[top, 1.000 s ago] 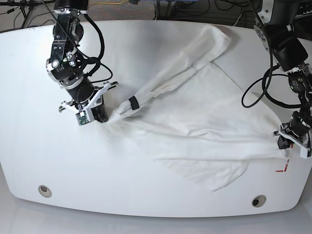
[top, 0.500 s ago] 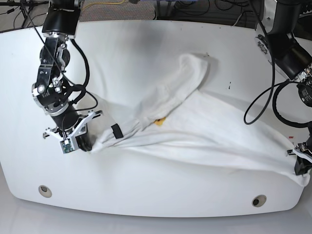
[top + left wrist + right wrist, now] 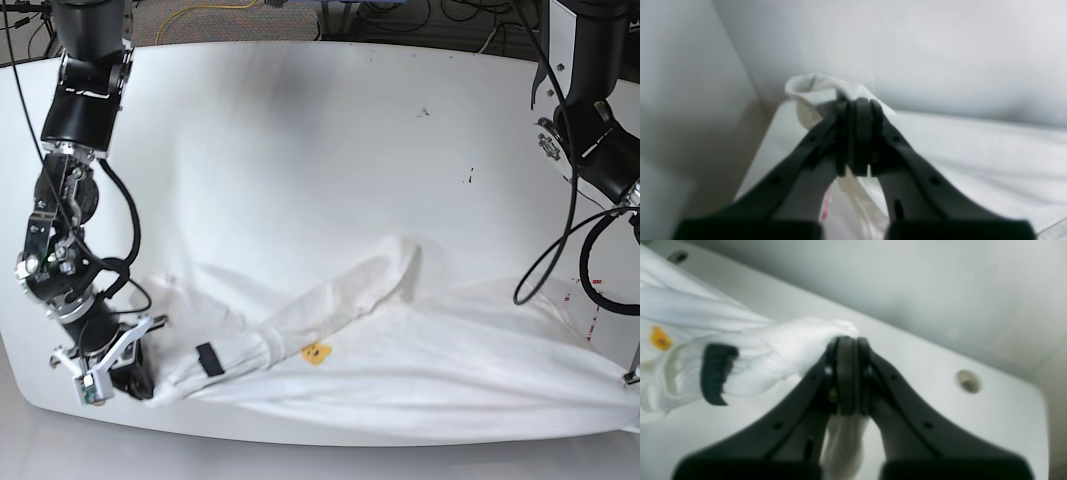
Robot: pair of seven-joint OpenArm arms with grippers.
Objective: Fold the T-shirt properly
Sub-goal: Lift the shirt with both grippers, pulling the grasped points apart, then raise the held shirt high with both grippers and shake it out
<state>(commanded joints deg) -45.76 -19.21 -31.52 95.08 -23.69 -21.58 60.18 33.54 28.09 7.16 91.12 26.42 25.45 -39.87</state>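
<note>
The white T-shirt (image 3: 420, 350) lies stretched along the table's front edge, bunched and twisted, with a small yellow patch (image 3: 317, 352) and a dark neck label (image 3: 209, 359) showing. My right gripper (image 3: 138, 383), at the front left in the base view, is shut on a bunched end of the T-shirt (image 3: 800, 340); its closed tips (image 3: 847, 373) pinch the cloth beside the label (image 3: 715, 373). My left gripper (image 3: 856, 140) is shut on a white fold of the T-shirt (image 3: 813, 91). In the base view that gripper sits at the front right corner, mostly cut off by the frame.
The white table (image 3: 300, 150) stretches behind the shirt. A round hole (image 3: 968, 381) sits in the table near my right gripper. Red marks (image 3: 590, 320) lie near the right edge. Cables run along the far edge.
Both grippers have pulled the T-shirt toward the table's front edge. The right gripper moved down and left, the left gripper down to the front right corner, and the cloth stretched out.
</note>
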